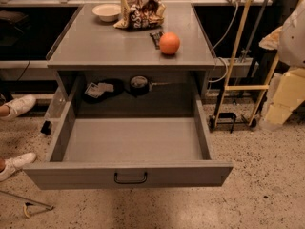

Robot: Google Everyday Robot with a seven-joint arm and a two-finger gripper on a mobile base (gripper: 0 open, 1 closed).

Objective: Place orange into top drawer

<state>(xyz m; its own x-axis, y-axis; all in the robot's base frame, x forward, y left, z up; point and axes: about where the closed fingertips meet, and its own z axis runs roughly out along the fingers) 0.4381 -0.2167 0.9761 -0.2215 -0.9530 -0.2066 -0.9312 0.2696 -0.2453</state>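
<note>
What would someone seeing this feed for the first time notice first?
The top drawer stands pulled wide open toward the camera, filling the lower half of the view. The orange sits bright on the cabinet top above it, near the right front. Behind the orange are a crumpled snack bag and a white bowl. The gripper is in view at the right edge.
</note>
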